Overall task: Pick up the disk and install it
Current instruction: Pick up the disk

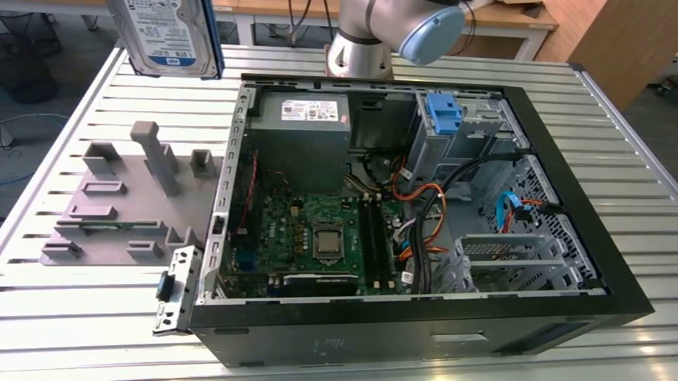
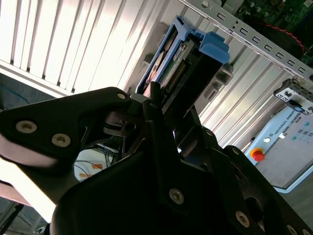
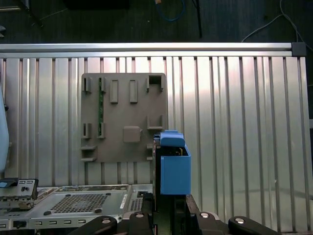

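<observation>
Operator, your gripper (image 2: 157, 98) was closed on the disk (image 1: 170, 36). In the second wrist view its black fingers (image 2: 102, 105) pinched the drive by one end, and the blue carrier (image 2: 195, 54) framed the drive's edges.

In the exterior view the disk hung upright in the air with its label side to the camera. It was above the far corner of the slatted metal table (image 1: 95, 119) at the exterior view's left, clear of the surface and well apart from the open computer case (image 1: 424, 317). Below it and nearer the camera sat the grey fixture plate (image 1: 117, 214) (a tray of slots and posts), just beside the case's wall.

The case lay on its side with the lid off. A green motherboard (image 1: 317, 234) sat in the middle and a grey power supply box (image 1: 302, 111) at the far end. A blue plastic bracket (image 1: 443, 111) stood in the drive cage to the exterior view's right of the supply. Orange and black cables (image 1: 424, 214) looped between board and cage. The arm's base (image 1: 366, 40) rose behind the case.

In the first wrist view the carrier's blue end stood over the table slats, next to the fixture plate's edge. A teach pendant with a red button (image 2: 286, 147) showed in the background of the second wrist view.
</observation>
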You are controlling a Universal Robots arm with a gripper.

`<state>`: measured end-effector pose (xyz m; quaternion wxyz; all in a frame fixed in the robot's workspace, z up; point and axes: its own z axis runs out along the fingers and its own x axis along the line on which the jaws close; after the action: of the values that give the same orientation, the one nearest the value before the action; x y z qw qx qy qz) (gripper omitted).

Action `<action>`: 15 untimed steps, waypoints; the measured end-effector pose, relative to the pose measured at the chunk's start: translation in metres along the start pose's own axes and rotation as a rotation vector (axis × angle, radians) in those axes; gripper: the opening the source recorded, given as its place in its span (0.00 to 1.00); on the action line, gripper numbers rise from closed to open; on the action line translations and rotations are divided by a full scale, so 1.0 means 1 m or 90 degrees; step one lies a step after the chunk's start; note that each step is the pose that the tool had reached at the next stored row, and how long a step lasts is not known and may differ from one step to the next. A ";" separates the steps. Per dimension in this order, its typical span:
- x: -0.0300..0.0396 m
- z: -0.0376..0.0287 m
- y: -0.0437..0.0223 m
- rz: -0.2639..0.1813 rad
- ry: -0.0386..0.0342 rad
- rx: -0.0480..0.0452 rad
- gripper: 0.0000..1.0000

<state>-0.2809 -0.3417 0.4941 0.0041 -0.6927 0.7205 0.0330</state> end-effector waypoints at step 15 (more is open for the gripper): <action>-0.0011 -0.0011 -0.0277 0.000 0.0000 0.0000 0.35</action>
<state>-0.2532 -0.3417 0.4941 0.0041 -0.6927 0.7205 0.0330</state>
